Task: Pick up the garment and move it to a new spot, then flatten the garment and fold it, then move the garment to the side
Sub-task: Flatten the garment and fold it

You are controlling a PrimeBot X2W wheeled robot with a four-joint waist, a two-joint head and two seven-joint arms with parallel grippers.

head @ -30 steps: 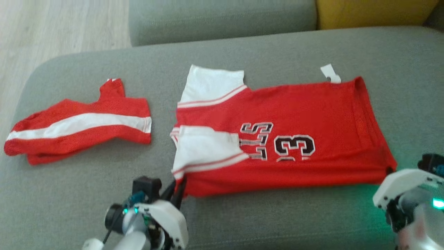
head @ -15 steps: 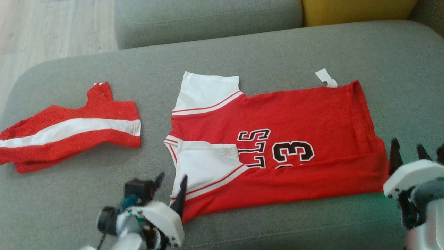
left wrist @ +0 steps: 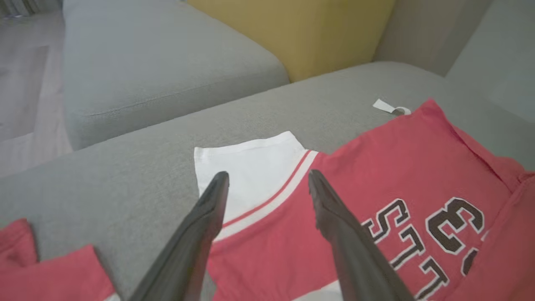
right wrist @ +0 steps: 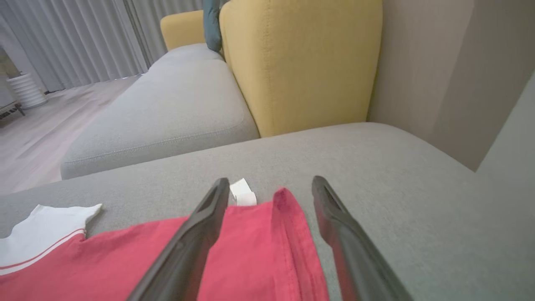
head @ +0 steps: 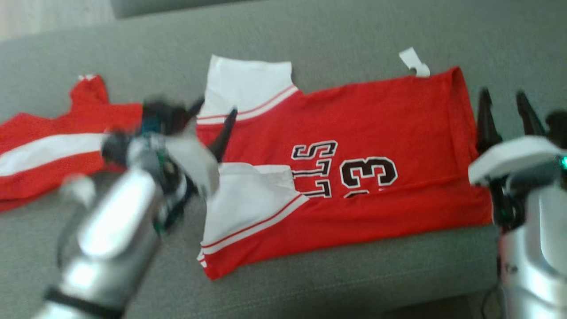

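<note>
While the left pincer point(head: 215, 106) hangs wide above the red garment point(head: 376, 115), the right pincer point(head: 502, 93) gapes at its hem

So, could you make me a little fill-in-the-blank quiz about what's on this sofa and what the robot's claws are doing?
The red jersey lies on a ___ sofa.
Its sleeves are ___ with red stripes.
The left gripper and right gripper both stand ___, holding nothing.
The cushion behind the seat is ___.
Missing words: gray; white; open; yellow.
</note>
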